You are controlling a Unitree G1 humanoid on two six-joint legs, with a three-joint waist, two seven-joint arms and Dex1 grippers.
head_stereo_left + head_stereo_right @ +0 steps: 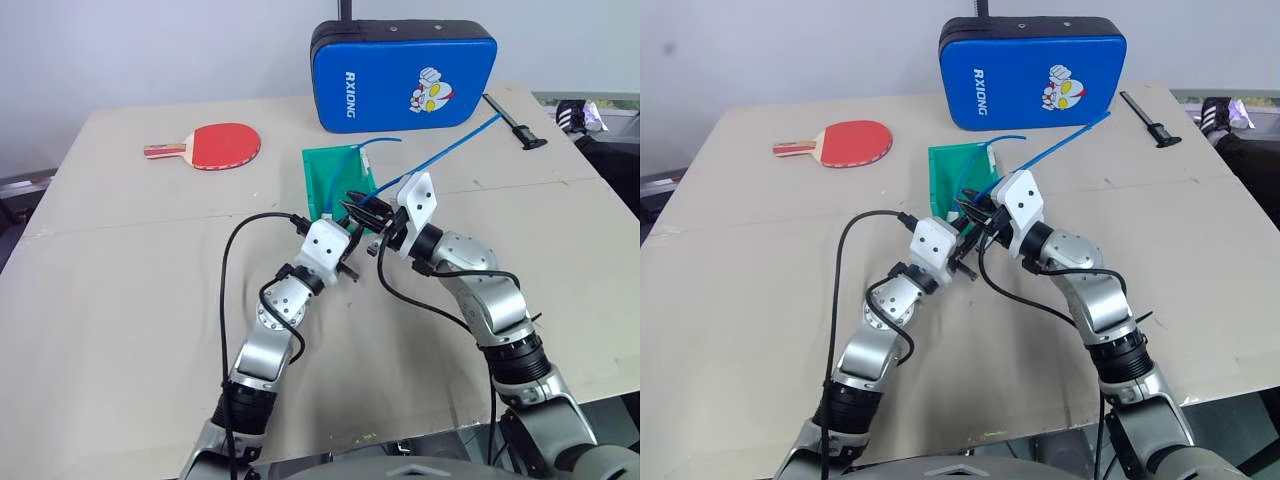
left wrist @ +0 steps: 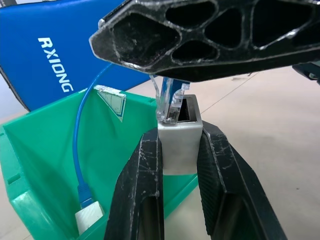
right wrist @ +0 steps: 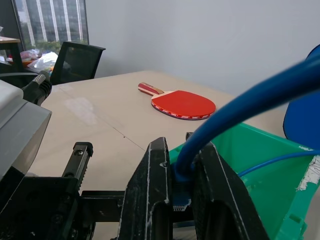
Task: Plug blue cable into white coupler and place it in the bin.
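While the right gripper [image 3: 172,200] clamps the blue cable [image 1: 455,143], its plug half hides the white coupler [image 2: 180,135] pinched by the left gripper [image 2: 177,165].

The bin [image 2: 35,150] is glossy green plastic; just beside it the white coupler [image 2: 180,142] looks smooth matt plastic. The worktop [image 1: 130,300] is matt beige.

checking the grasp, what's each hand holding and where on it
Left hand clamps the white coupler by its sides; right hand pinches the blue cable just behind its plug.

Head stereo overhead; 2 close wrist views
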